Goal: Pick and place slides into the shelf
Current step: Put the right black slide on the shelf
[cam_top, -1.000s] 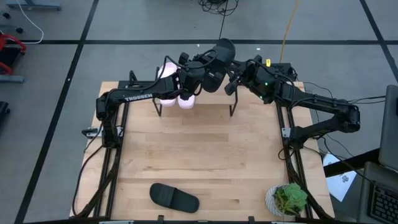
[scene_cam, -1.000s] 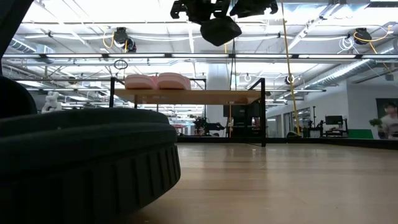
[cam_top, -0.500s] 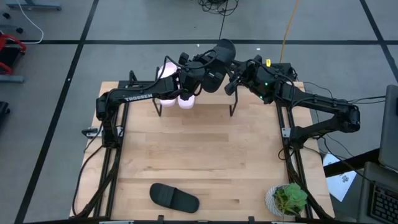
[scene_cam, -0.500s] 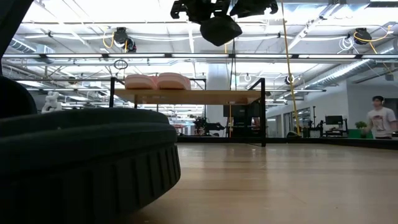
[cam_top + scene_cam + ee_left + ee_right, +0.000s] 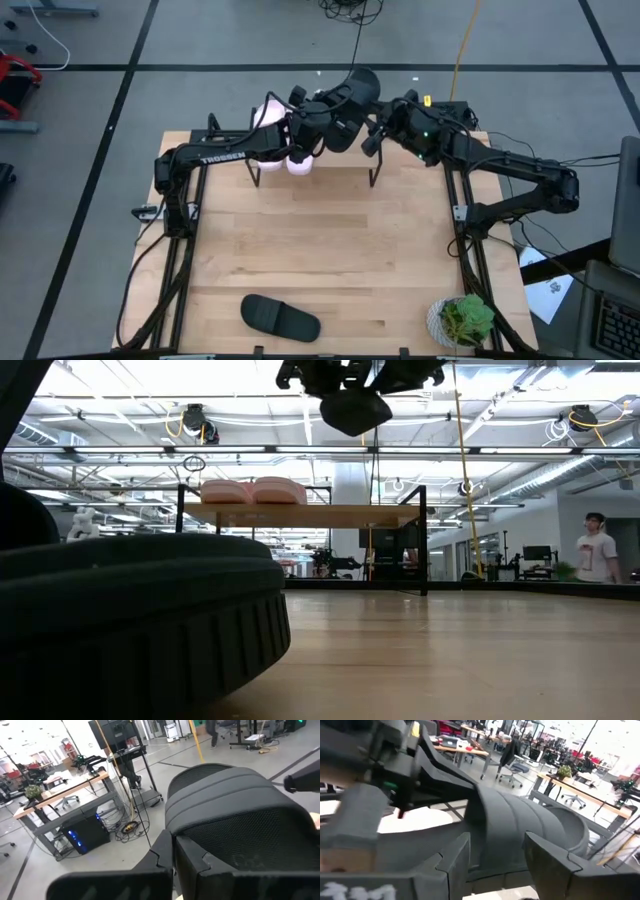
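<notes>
One black slide is held high in the air above the shelf, which stands at the table's far edge. Both grippers are at this slide: my left gripper comes from the left and my right gripper from the right. The pale pink pair lies sole down on the left half of the shelf top. The other black slide lies flat on the table near the near edge and fills the low view's foreground. My left gripper is shut on the black slide, its fingers nearly together on a thin edge below the ribbed strap. The slide is lifted clear of everything. Which edge it has, I cannot tell. My right gripper is part open at the side edge of the black slide, by the ribbed strap. The heel end points away from the fingers. The slide hangs in the air, roughly level.
A potted plant stands at the table's near right corner. Bare wood lies between the shelf and the near black slide. The right half of the shelf top holds nothing. A person walks in the room far behind.
</notes>
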{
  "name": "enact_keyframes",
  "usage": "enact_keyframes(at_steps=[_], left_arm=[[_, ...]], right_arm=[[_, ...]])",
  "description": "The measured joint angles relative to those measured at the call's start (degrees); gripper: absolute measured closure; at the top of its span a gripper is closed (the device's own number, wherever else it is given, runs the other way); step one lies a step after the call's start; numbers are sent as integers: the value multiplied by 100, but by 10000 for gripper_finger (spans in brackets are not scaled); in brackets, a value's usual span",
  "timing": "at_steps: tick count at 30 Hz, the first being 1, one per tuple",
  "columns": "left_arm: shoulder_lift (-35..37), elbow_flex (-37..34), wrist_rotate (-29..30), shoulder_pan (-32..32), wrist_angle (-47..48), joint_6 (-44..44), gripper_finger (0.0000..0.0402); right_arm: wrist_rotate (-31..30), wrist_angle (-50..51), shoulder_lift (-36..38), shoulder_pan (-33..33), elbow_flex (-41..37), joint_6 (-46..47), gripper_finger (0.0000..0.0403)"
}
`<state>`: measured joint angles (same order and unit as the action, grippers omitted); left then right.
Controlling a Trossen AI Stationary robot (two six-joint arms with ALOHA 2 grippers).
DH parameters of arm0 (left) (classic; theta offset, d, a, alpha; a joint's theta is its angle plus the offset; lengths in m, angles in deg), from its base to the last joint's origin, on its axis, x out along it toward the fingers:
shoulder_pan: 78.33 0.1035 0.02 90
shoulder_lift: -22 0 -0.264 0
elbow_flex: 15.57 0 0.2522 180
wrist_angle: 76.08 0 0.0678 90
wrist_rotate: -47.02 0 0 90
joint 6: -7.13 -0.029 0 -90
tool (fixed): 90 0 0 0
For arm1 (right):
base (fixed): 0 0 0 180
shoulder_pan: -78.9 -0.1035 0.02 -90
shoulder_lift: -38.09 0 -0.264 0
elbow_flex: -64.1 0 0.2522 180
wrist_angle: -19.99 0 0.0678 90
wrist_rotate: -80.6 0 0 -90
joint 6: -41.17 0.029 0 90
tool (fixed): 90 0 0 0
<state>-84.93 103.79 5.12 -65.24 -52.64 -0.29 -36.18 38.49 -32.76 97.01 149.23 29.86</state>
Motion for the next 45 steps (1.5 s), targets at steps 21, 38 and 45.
enact_keyframes(at_steps=[21,38,45], left_arm=[[0,0,-311,-23,45,-347,402],[0,0,-324,-27,40,-437,401],[0,0,-315,-25,39,-435,402]], right_arm=[[-108,262,0,132,0,-138,229],[-320,334,0,136,0,-142,360],[-327,336,0,138,0,-55,392]])
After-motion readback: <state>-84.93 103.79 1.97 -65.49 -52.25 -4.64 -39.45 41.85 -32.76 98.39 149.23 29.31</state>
